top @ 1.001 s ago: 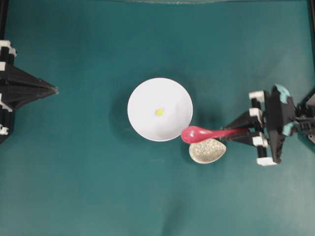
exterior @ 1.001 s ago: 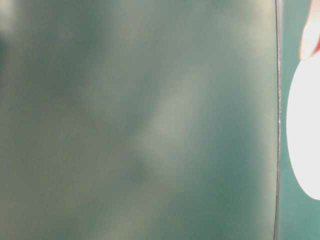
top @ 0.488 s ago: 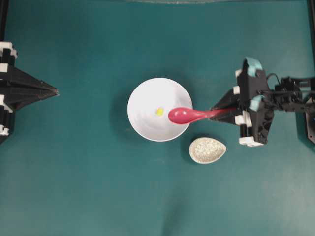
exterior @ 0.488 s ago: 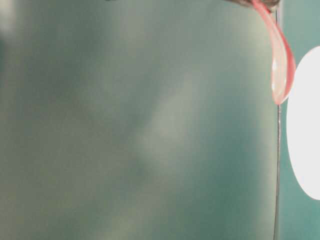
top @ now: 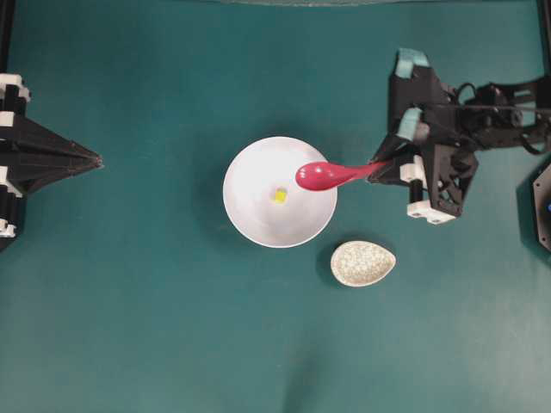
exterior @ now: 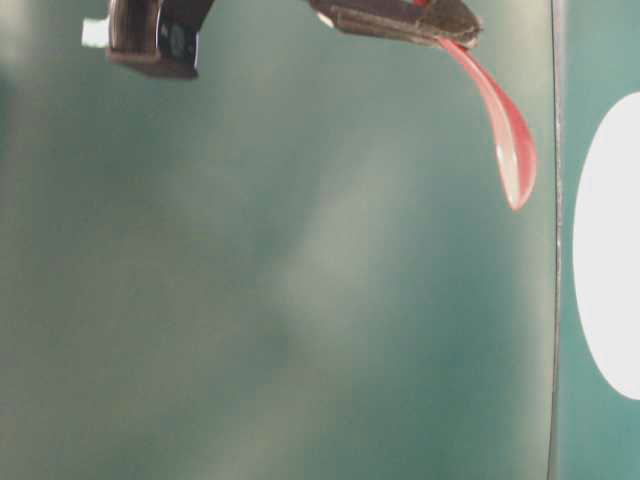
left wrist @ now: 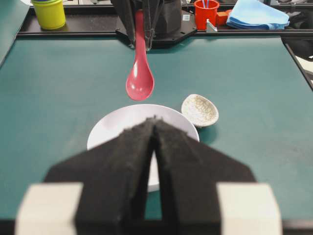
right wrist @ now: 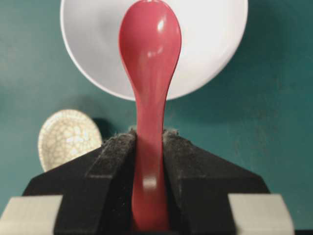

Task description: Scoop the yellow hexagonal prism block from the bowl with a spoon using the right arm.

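Teal counter [top: 155,327], white bowl [top: 250,215] at centre, yellow hexagonal prism block [top: 280,195] lying inside. Right gripper [top: 379,169] at 3 o'clock, clamped on spoon [top: 331,175] handle, scoop raised over bowl's 2 o'clock rim. Speckled spoon rest [top: 362,263] at 5 o'clock. Left gripper [top: 96,159] closed, idle at 9 o'clock.

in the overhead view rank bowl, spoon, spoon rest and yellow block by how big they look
Largest to smallest:
1. bowl
2. spoon, though it is held above the table, nearer the camera, so it may look bigger than it is
3. spoon rest, close to the spoon in length but broader, so this pair is unsure
4. yellow block
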### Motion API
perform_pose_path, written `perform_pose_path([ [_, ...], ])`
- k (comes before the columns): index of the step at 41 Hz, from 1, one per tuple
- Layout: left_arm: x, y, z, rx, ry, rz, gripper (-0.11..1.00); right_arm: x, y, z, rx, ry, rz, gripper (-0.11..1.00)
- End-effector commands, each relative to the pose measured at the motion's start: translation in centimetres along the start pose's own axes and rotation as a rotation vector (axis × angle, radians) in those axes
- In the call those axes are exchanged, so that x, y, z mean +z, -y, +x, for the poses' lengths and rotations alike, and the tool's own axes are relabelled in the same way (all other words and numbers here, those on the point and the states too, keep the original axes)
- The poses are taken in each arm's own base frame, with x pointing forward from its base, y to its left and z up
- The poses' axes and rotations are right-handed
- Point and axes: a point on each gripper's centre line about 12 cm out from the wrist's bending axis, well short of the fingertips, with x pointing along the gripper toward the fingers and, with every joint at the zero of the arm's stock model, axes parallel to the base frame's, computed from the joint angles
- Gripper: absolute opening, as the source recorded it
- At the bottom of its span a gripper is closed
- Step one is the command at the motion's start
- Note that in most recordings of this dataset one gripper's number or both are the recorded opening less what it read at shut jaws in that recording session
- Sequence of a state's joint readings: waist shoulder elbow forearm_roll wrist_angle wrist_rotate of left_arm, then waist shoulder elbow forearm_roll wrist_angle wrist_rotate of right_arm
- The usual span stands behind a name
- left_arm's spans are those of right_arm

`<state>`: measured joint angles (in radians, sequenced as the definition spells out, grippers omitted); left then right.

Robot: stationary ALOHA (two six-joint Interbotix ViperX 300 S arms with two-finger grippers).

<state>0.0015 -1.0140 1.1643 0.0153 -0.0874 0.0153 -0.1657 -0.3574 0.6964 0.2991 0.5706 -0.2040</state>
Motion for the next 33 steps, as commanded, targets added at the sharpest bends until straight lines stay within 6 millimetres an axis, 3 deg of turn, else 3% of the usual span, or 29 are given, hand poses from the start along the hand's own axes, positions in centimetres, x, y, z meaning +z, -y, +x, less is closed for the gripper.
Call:
perform_pose_path([
  [1, 1.2, -0.1, 0.2, 0.004, 0.029, 0.004, 0.04, 1.4, 0.2, -0.5, 0.006, -0.018, 0.008, 0.21],
  [20, 1.2, -0.1, 0.1, 0.002, 0.029, 0.006, 0.04, 3.7, 0.9, 2.4, 0.046, -0.272, 0.027, 0.21],
  [33, 1.3, -0.1, 0.1, 0.002, 0.034, 0.009, 0.04, 4.6, 1.0, 3.7, 0.059, -0.336, 0.028, 0.21],
])
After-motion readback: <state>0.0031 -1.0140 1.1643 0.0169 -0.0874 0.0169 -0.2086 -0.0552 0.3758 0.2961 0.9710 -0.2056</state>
